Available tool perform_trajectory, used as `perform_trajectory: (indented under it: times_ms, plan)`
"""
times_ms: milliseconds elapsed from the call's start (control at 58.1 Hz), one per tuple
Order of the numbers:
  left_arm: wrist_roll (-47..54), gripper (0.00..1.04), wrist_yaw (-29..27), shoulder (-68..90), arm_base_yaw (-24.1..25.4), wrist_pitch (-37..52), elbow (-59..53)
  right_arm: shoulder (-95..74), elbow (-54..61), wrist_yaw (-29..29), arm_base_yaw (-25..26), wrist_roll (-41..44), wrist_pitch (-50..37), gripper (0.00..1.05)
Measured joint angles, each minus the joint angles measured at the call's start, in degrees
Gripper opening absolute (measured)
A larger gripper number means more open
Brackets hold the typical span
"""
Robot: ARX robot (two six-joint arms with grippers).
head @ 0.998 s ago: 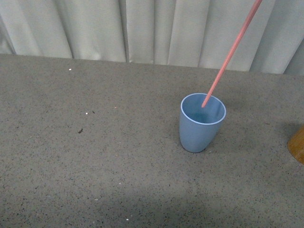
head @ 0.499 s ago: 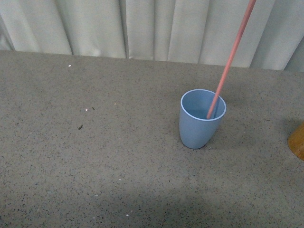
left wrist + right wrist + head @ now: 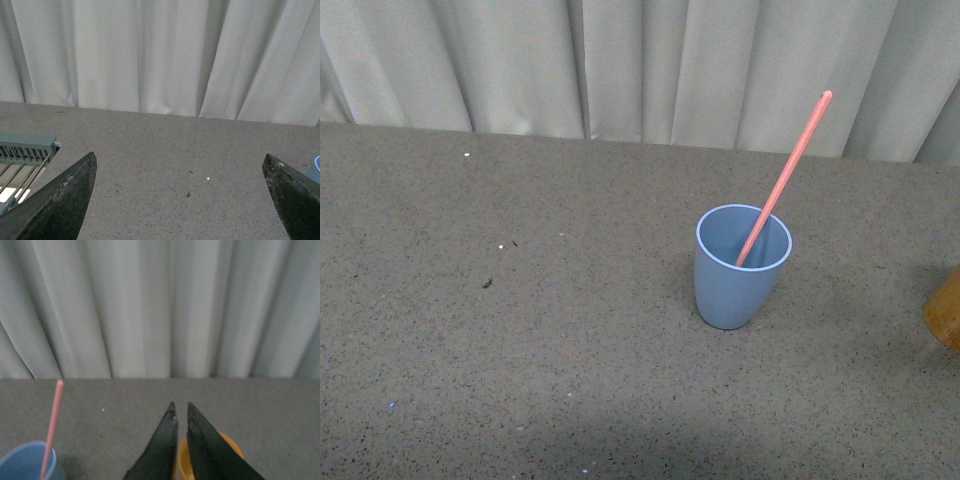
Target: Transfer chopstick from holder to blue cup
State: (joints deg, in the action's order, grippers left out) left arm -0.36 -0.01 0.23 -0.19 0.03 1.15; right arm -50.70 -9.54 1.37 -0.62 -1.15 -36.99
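The blue cup stands upright on the grey table. One salmon-pink chopstick stands in it, leaning up and to the right against the rim, with its top end free. The orange-brown holder shows only in part at the right edge. In the right wrist view my right gripper is open by a narrow gap and empty, above the holder, with the cup and chopstick off to one side. My left gripper is wide open and empty over bare table.
A pale pleated curtain runs along the table's far edge. A green slatted rack lies beside the left gripper. A sliver of the cup shows at the edge of the left wrist view.
The chopstick has dropped lower into the cup and been let go; its top end, earlier out of frame, now shows and it leans on the rim.
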Motion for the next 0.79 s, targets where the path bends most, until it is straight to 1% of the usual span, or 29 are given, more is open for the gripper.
perform_trajectory:
  times_ms: [17,34,69,86,103,120,155,206,275,499,516,602,637,654,671,688,723,791]
  plan:
    - [0.0,0.98,0.0,0.0,0.0,0.0,0.0,3.2,1.7,-0.1,0.3,0.1,2.1,0.01]
    - [0.0,0.98,0.0,0.0,0.0,0.0,0.0,5.0,2.6,-0.2,0.4,0.2,3.5,0.0]
    - [0.0,0.98,0.0,0.0,0.0,0.0,0.0,12.5,5.5,-0.9,0.4,0.5,9.2,0.01]
    - [0.0,0.98,0.0,0.0,0.0,0.0,0.0,18.5,7.4,-1.1,0.4,0.6,14.0,0.01]
    - [0.0,0.98,0.0,0.0,0.0,0.0,0.0,23.0,8.2,-1.3,0.4,0.6,18.1,0.01]
    - [0.0,0.98,0.0,0.0,0.0,0.0,0.0,25.2,8.5,-1.3,0.4,0.7,20.2,0.01]
    - [0.0,0.98,0.0,0.0,0.0,0.0,0.0,34.2,9.2,-1.3,0.5,0.8,28.3,0.01]
    - [0.0,0.98,-0.1,0.0,0.0,0.0,0.0,43.1,9.2,-1.4,0.5,0.9,34.1,0.01]
    - [0.0,0.98,-0.1,0.0,0.0,0.0,0.0,49.7,9.2,-1.5,0.5,0.9,36.6,0.01]
    - [0.0,0.98,0.0,0.0,0.0,0.0,0.0,50.4,9.2,-1.4,0.5,1.0,36.9,0.02]
    - [0.0,0.98,0.0,0.0,0.0,0.0,0.0,50.4,9.2,-1.4,0.5,1.0,36.9,0.03]
    - [0.0,0.98,0.0,0.0,0.0,0.0,0.0,50.4,9.2,-1.5,0.5,1.0,36.9,0.17]
    - [0.0,0.98,0.0,0.0,0.0,0.0,0.0,50.4,9.2,-1.5,0.5,1.0,36.9,0.24]
    - [0.0,0.98,0.0,0.0,0.0,0.0,0.0,50.4,9.2,-1.5,0.5,1.0,36.9,0.26]
    - [0.0,0.98,0.0,0.0,0.0,0.0,0.0,50.4,9.2,-1.4,0.5,1.0,36.9,0.3]
    - [0.0,0.98,0.0,0.0,0.0,0.0,0.0,50.4,9.2,-1.4,0.5,1.0,36.9,0.31]
    - [0.0,0.98,0.0,0.0,0.0,0.0,0.0,50.4,9.2,-1.4,0.5,1.0,36.9,0.39]
    - [0.0,0.98,0.0,0.0,0.0,0.0,0.0,50.4,9.2,-1.4,0.5,1.0,36.9,0.5]
